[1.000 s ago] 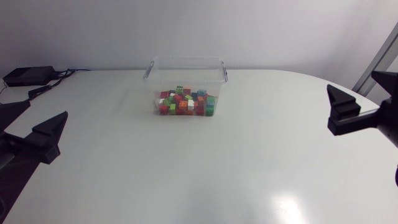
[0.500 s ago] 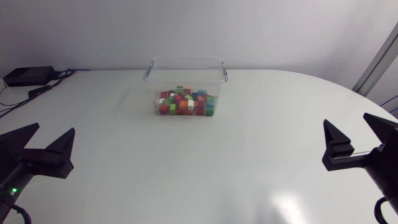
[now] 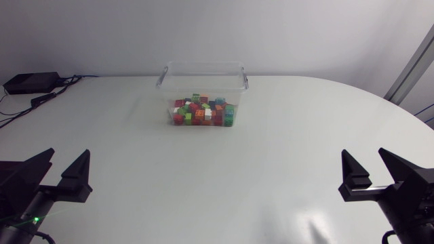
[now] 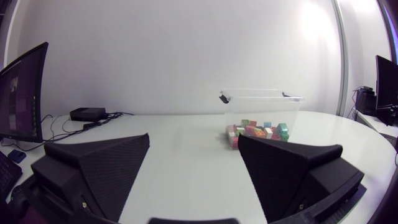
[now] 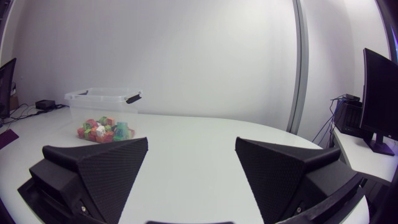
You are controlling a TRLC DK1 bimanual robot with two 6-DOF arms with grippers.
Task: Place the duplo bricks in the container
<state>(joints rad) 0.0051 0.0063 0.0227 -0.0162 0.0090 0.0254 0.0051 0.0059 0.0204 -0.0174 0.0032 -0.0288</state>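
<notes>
Grippers both spread wide w/ nothing in them: left gripper (image 3: 68, 153) low at the near-left of the white table (image 3: 217, 183), right gripper (image 3: 365, 153) at the near-right. The duplo bricks (image 3: 202, 112) sit piled in the clear container (image 3: 203, 66) at the far middle, well apart from both.

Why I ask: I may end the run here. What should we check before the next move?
1. All duplo bricks inside the container: ok, none seen loose on the table.
2. Container upright, top open: ok.
3. Left gripper open and empty: ok.
4. Right gripper open and empty: ok.
5. Both grippers well apart from the container: ok.
6. No brick hidden behind the container: cannot tell.
</notes>
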